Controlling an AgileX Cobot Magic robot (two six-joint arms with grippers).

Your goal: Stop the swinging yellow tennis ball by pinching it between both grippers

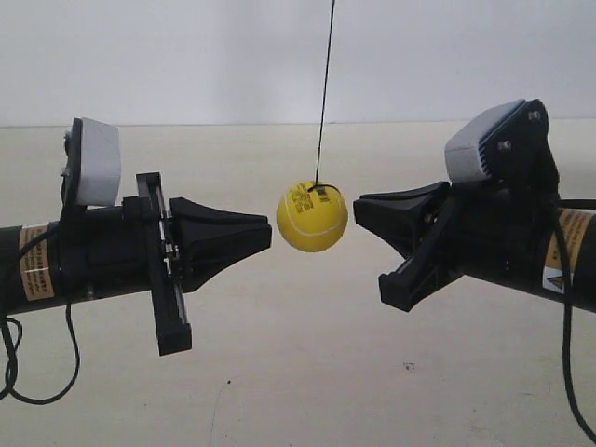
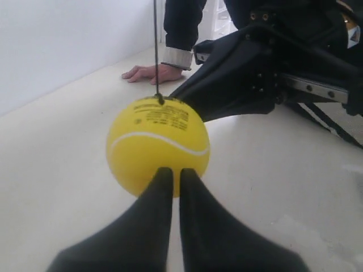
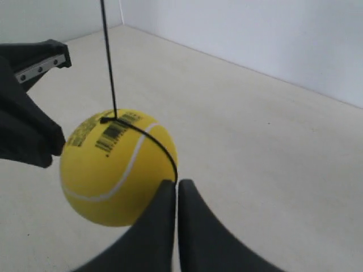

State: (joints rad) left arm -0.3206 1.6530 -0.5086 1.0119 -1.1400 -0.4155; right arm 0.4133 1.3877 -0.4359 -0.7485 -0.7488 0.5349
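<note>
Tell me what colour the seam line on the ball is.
White, curving across the yellow tennis ball; clearest in the left wrist view.

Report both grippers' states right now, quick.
Left black wedge-jawed gripper: closed, holding nothing; tips pointing at the bright yellow tennis ball.
Right black wedge-jawed gripper: closed, holding nothing; tips pointing at the same ball.

Behind, a plain white wall (image 1: 186,56); below, a pale cream surface (image 1: 298,391) with a few small dark specks (image 1: 407,366). In the left wrist view, resting palm down on that surface, a person's bare hand (image 2: 148,73), white cuff (image 2: 177,58) at the wrist, dark sleeve (image 2: 182,22) beyond.
</note>
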